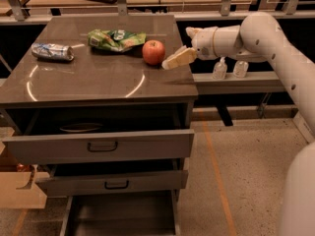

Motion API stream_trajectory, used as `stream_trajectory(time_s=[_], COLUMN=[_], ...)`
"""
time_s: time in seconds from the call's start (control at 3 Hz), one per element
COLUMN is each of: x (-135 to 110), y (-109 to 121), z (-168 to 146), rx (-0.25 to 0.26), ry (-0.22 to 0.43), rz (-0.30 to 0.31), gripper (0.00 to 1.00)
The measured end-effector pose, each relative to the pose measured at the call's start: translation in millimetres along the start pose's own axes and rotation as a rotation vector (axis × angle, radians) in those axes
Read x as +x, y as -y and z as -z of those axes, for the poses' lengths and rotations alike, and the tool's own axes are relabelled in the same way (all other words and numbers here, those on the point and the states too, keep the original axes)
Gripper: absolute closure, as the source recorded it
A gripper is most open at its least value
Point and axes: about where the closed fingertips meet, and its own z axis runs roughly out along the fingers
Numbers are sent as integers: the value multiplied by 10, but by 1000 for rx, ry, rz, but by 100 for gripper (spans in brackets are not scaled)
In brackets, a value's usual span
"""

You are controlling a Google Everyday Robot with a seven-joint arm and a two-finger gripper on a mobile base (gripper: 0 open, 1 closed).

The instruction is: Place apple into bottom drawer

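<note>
Tool [170, 63] hangs just right of the apple [153, 51], seemingly not touching; it is spread wide. That apple sits on the counter [98, 85]. Below, the bottom drawer [123, 215] stands open, so grasping, carrying and dropping all remain.

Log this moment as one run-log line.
phase: pre-grasp | claw: just right of apple, over countertop | apple: on countertop, not held | bottom drawer: pulled open | task: not done
</note>
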Motion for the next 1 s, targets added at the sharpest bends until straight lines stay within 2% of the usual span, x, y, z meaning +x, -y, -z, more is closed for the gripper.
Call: stream_trajectory(time_s=[0.67,1.0], x=[150,-18], y=[28,-134], z=[-528,-778], rx=[-71,-173], ry=[-15,4], rz=[-62,-93], gripper=[0,26])
